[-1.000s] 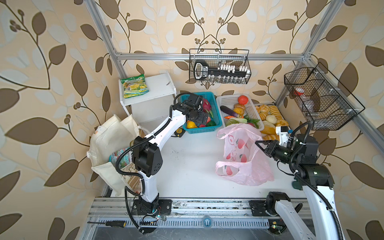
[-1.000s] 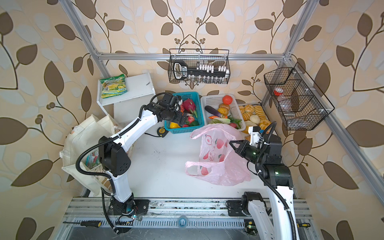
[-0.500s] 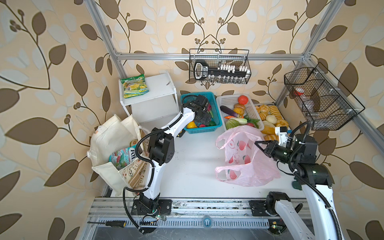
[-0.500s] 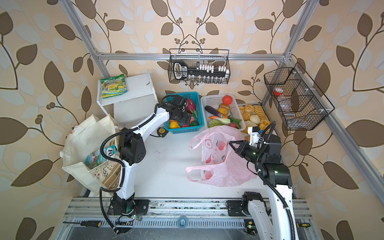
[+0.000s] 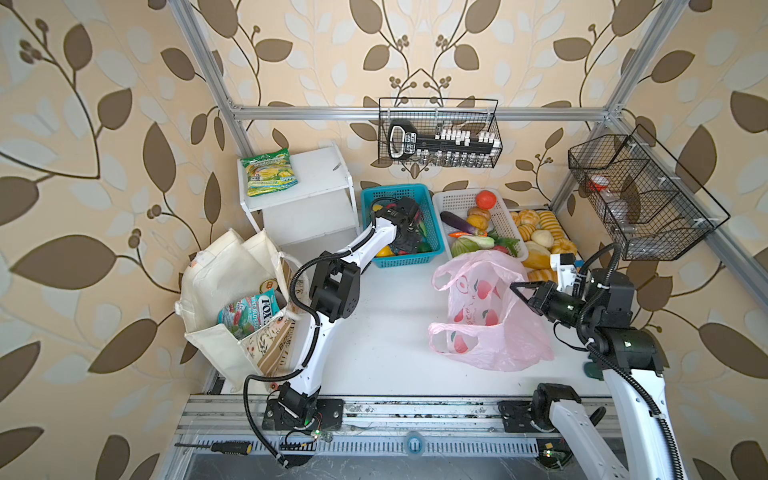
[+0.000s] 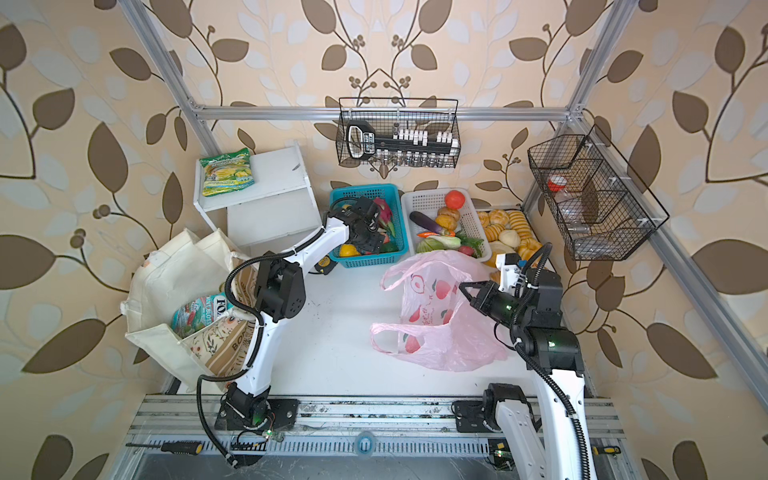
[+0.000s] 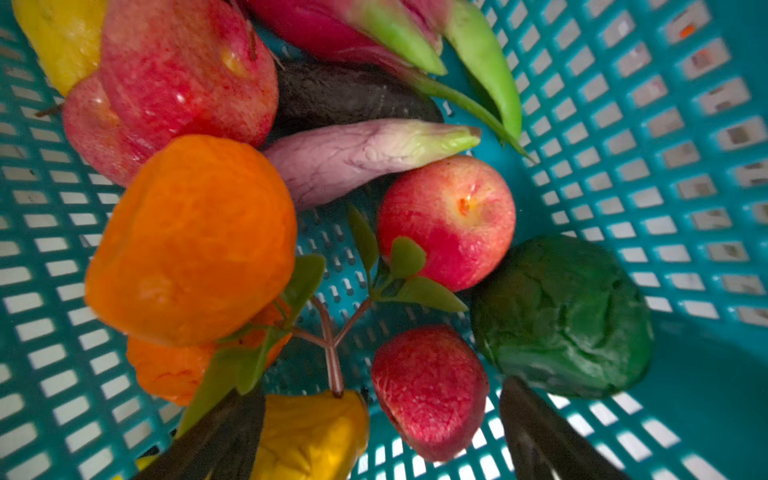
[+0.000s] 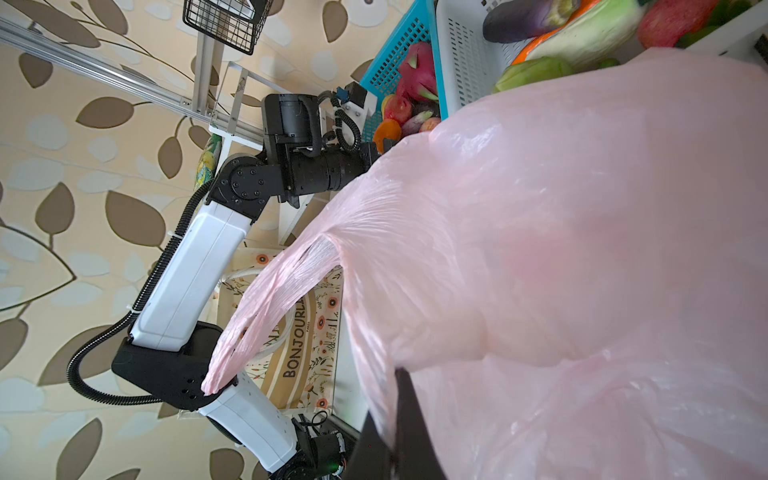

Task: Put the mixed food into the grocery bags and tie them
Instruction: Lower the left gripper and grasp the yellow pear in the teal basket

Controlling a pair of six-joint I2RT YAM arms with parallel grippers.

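My left gripper hangs open inside the teal basket. In the left wrist view its dark fingers straddle a yellow fruit and a red fruit, with an orange fruit beyond them. A magenta dragon fruit lies at the basket's back. My right gripper is shut on the rim of the pink plastic bag, holding it up. The cream tote stands at the left with a teal-red snack packet and a gold-topped can inside.
A white basket of vegetables stands beside the teal one, with bread rolls to its right. A green-yellow snack packet lies on the white shelf. Wire baskets hang on the walls. A tape measure lies by the teal basket.
My left gripper has sunk lower into the teal basket among the fruit and its elbow has swung right. The right gripper still holds the pink bag in place.
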